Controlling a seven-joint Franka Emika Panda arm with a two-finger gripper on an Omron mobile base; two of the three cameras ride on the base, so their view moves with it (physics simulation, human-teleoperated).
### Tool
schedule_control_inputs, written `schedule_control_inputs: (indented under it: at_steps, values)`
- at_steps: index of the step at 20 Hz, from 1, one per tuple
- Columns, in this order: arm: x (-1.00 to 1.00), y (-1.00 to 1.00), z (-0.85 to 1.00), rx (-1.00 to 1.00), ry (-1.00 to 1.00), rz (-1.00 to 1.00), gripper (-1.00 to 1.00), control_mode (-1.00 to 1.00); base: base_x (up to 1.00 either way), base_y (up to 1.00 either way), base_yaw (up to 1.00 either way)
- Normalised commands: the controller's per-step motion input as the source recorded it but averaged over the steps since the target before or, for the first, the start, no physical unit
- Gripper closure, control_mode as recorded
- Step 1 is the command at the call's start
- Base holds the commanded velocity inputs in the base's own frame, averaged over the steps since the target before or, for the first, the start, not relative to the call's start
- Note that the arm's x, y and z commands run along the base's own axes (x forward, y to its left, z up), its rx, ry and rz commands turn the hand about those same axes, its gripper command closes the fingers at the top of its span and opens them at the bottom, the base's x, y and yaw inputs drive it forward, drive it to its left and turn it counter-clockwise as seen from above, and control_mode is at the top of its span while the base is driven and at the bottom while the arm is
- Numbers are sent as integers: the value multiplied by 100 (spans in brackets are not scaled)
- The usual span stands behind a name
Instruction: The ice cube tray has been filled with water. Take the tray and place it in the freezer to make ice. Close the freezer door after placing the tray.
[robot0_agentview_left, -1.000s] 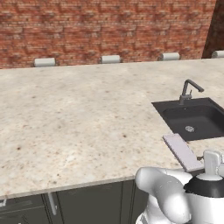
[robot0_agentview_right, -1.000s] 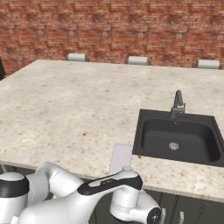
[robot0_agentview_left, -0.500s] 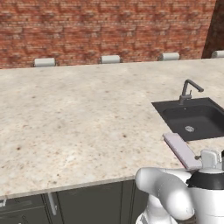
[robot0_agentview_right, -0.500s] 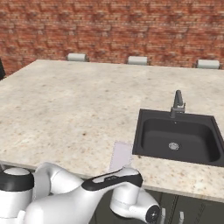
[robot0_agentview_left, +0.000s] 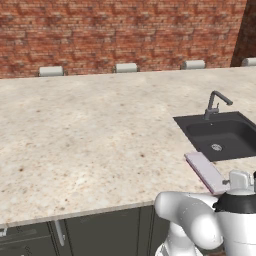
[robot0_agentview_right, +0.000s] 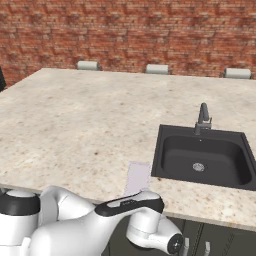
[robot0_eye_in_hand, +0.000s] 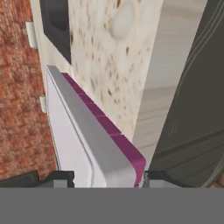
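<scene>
Already gripped, the ice cube tray (robot0_agentview_left: 206, 171) is starting to lift off the counter's (robot0_agentview_left: 90, 135) front edge beside the sink (robot0_agentview_left: 220, 137) in the left base view; the right base view shows it (robot0_agentview_right: 137, 178) partly behind the arm. In the hand view the gripper (robot0_eye_in_hand: 107, 178) closes on the tray's near end, fingertips (robot0_eye_in_hand: 59, 178) on both sides, so the lift should stay level to avoid spilling water.

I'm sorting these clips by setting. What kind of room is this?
Most likely a kitchen: a speckled stone counter with a black sink and faucet set into it, dark cabinets underneath, and a red brick wall behind.
</scene>
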Motion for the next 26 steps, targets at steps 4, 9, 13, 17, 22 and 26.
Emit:
schedule_control_inputs:
  at_steps: [4, 9, 13, 17, 22, 26]
  values:
    - [0, 16, 0, 0, 0, 0, 100, -100, 0, 0, 0]
    - [-18, 1, 31, 0, 0, 0, 100, -100, 0, 0, 0]
    - [-39, 0, 98, -6, 0, 0, 100, -100, 0, 0, 0]
    - [-9, 17, 100, -17, 0, 3, 100, -100, 0, 0, 0]
    - [0, 37, 100, -22, 0, 7, 100, -100, 0, 0, 0]
    - [-6, 36, 89, -18, 0, 9, 100, -100, 0, 0, 0]
